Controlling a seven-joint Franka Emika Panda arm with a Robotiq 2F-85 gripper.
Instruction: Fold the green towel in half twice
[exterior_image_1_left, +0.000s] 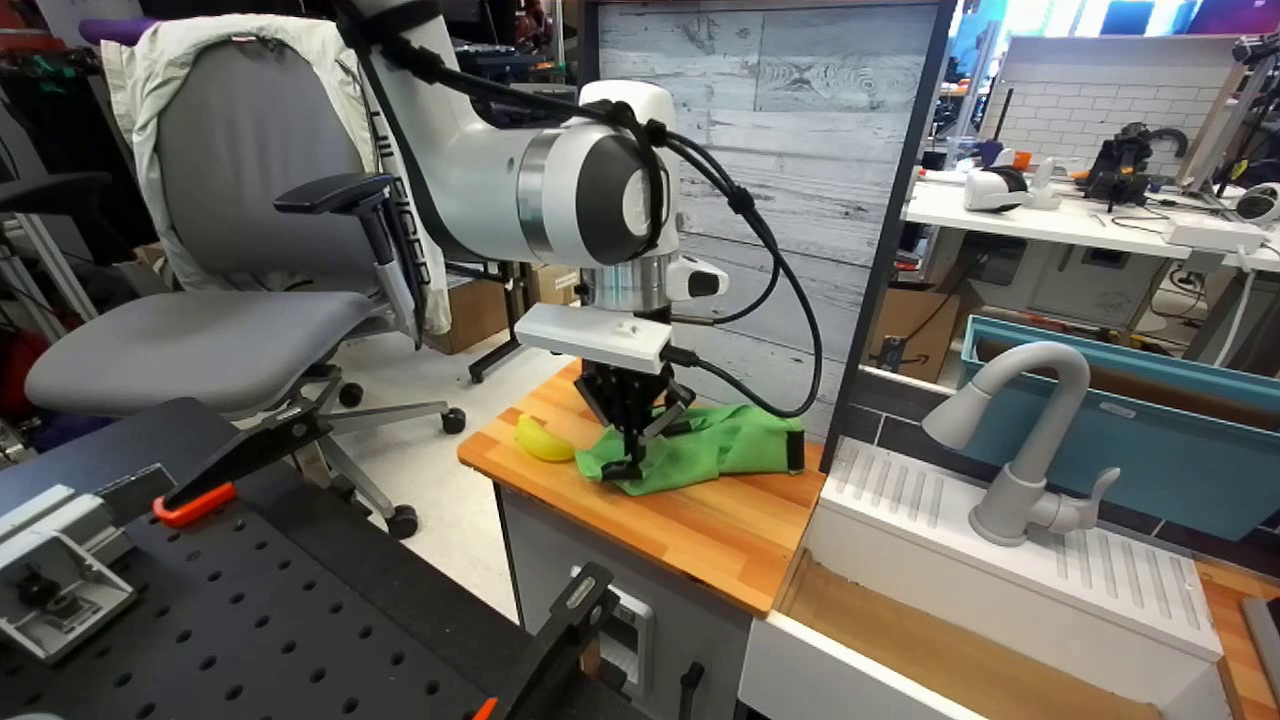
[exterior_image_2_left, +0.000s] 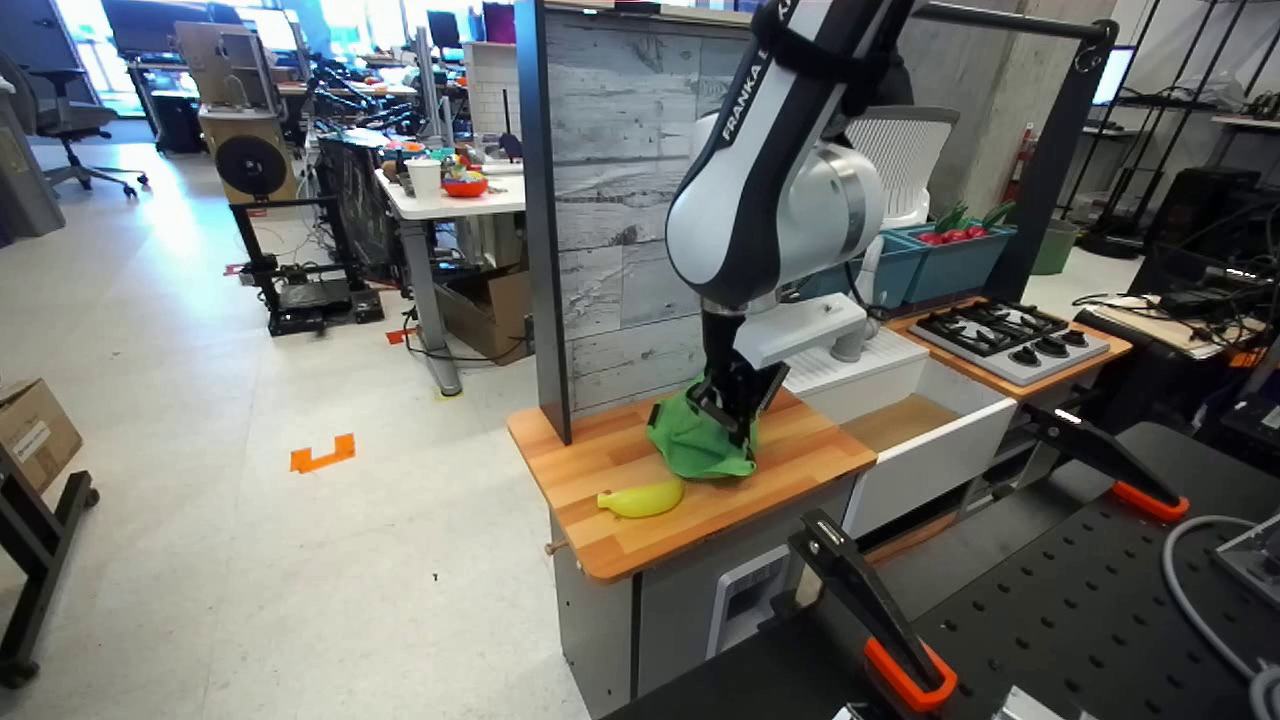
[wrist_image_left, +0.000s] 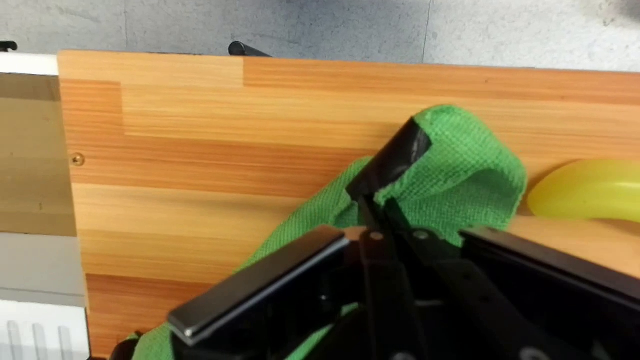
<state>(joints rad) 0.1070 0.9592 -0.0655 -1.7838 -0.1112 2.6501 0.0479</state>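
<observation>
1. One green towel (exterior_image_1_left: 745, 440) lies rumpled on the surface (exterior_image_1_left: 700, 520), beside a yellow banana (exterior_image_2_left: 645, 499).
2. Wrist view: the end effector (wrist_image_left: 380, 204) pinches the towel beside its black patch (wrist_image_left: 395, 155).
3. Only there can I spot the surface's screw (wrist_image_left: 77, 159).

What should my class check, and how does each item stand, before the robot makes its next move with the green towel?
1. Gripper closed on the green towel: ok; it appears to pinch cloth beside a black patch.
2. Firmness of that pinch: cannot tell from stills.
3. Towel flat and smooth: not ok; it lies rumpled.
4. Towel on the wooden tabletop, out of the sink: ok.
5. Yellow banana separate from the towel: cannot tell; it lies right beside it, contact unclear.
6. Two neat folds: not ok; none shows.
</observation>
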